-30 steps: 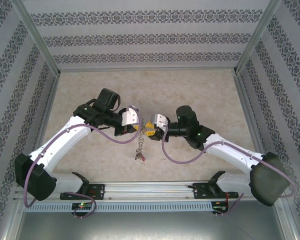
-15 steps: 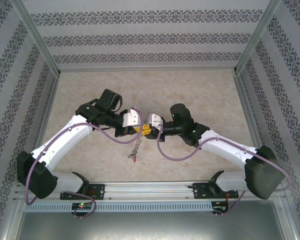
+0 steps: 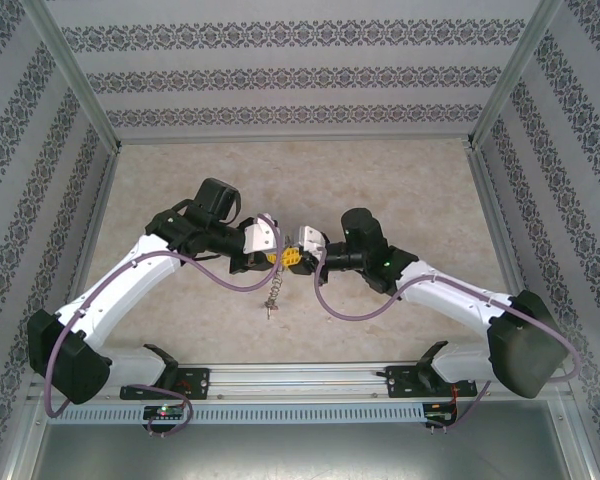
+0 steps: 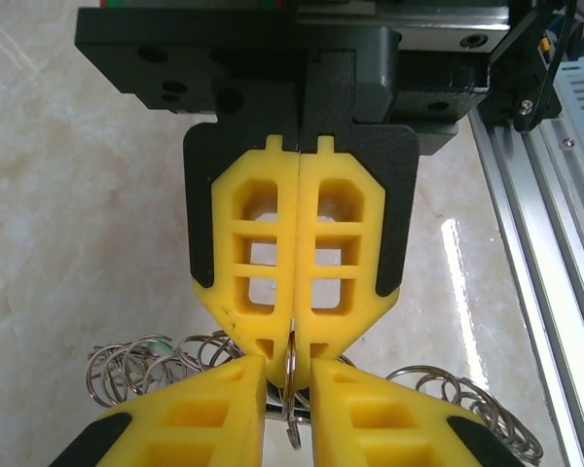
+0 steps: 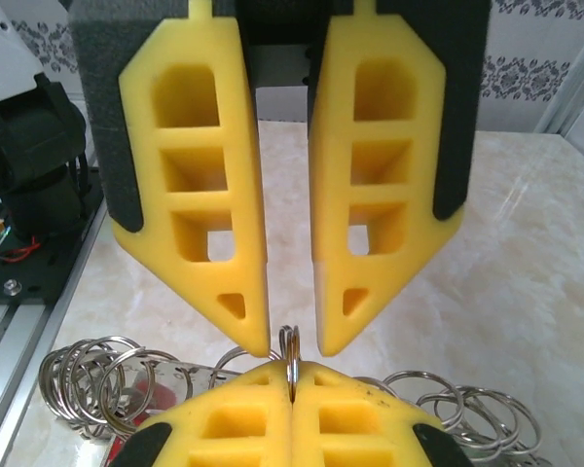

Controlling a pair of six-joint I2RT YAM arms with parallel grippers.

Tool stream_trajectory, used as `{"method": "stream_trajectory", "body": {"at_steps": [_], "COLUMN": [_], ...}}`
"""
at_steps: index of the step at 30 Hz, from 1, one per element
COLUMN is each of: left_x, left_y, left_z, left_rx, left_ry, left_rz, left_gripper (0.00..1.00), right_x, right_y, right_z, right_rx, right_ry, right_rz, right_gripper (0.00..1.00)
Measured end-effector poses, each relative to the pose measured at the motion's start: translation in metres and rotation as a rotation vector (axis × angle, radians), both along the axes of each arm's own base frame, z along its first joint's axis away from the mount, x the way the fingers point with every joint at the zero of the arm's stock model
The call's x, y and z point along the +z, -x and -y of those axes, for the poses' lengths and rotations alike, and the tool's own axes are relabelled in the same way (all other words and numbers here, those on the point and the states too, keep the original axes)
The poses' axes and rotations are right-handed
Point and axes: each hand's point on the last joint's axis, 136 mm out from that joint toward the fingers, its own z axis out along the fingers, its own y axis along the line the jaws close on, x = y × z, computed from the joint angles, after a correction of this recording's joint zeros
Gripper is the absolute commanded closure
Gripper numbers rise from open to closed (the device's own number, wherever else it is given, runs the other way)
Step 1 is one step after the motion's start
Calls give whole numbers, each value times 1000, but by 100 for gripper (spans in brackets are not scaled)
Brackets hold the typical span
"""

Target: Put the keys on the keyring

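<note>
Right gripper (image 5: 292,375) is pinching the keyring (image 5: 289,341) edge-on with closed jaws, while the left gripper (image 4: 288,365), meeting it tip to tip, is straddling that ring narrowly parted.

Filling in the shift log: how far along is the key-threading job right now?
Done: the keyring is held up off the table, its cluster dangling. In hand: the right gripper is shut on it; the left gripper stands open around it. Left: threading a loose key on, not yet done.

Beige marbled tabletop (image 3: 380,170); grey-patterned striped walls (image 3: 300,75); aluminium rail (image 3: 300,378) near edge.
</note>
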Motion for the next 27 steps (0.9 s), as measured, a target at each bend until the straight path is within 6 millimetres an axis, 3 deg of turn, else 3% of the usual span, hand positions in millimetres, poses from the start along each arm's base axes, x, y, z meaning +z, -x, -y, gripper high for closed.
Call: {"method": "stream_trajectory", "body": {"at_steps": [17,20,27], "left_x": [0,-2,4], "left_y": [-4,-4,-8], "left_z": [3,4,8], "left_rx": [30,35,40], "left_ry": [54,67,100], "left_rz": [-6,-18,7], "left_gripper": [86,100,100], "right_x": [25,30,41], "right_y": [-8,-9,-14], "right_z": [18,18,19], "right_rx": [-86,-90,-130], "right_ry": [-159,-180,-257], "right_rz": [-27,-28,-37], "right_gripper": [100,100,100]}}
